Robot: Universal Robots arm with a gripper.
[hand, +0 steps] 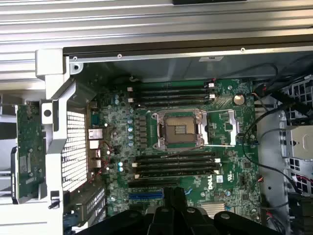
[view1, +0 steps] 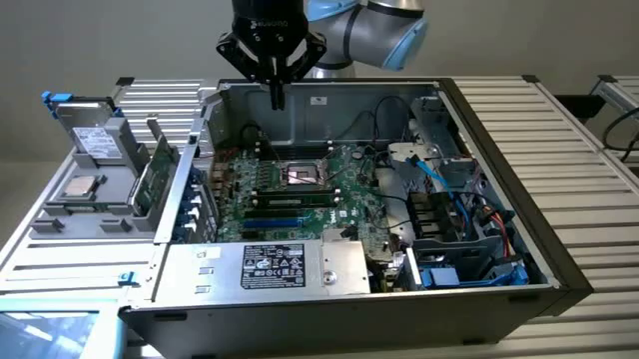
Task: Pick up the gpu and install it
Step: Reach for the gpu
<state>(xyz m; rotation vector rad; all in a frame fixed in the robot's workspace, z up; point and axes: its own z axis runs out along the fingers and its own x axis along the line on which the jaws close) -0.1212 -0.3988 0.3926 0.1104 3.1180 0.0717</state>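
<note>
You can see the end effector (view1: pixel 277 96) hanging above the rear part of the open computer case (view1: pixel 330 325), close to its back wall. Its two black fingers are pressed together and nothing is between them. In the wrist view the end effector (hand: pixel 174 192) looks down onto the green motherboard (hand: pixel 244 166), with its tips near a blue slot (hand: pixel 145 194). The CPU socket (hand: pixel 178 129) sits in the middle of the board, and rows of black memory slots (hand: pixel 173 164) run on both sides of it. The gpu (view1: pixel 150 176) is outside the case. It stands on its long edge in a grey holder (view1: pixel 90 202) on the exterior view's left, just beside the outer side wall of the case, and its green board face is turned toward the camera. In the wrist view the gpu (hand: pixel 29 147) shows the same green face, next to a perforated metal panel (hand: pixel 76 147) of the case. The end effector is well apart from the gpu and touches nothing. Inside the case the motherboard (view1: pixel 299 187) lies flat with the socket (view1: pixel 299 173) uncovered. A power supply with a black label (view1: pixel 271 265) sits at the near edge, and blue cables (view1: pixel 432 168) run on the exterior view's right. The case rests on a ribbed metal table (view1: pixel 589 164).
</note>
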